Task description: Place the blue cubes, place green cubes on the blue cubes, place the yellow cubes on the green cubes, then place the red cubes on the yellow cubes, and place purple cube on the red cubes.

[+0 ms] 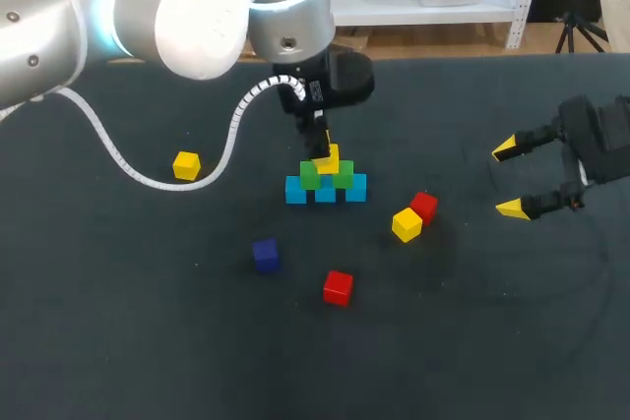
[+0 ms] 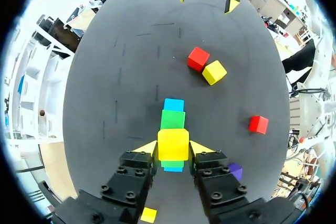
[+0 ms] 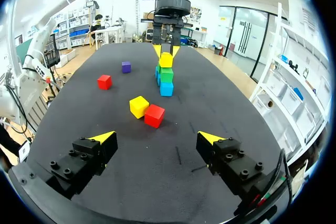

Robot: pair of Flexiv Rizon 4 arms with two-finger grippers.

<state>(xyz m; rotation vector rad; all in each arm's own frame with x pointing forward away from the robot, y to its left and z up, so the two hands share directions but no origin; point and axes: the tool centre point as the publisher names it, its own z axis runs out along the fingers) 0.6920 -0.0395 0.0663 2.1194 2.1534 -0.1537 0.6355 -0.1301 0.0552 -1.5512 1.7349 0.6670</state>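
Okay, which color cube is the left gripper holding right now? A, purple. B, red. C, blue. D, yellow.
D: the left gripper is shut on a yellow cube, its two fingers pressing the cube's sides, just above the green cubes.

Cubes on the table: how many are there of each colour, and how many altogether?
Blue cubes: 3
Green cubes: 2
Yellow cubes: 3, counting the yellow cube held by the left gripper
Red cubes: 2
Purple cube: 1
Total: 11
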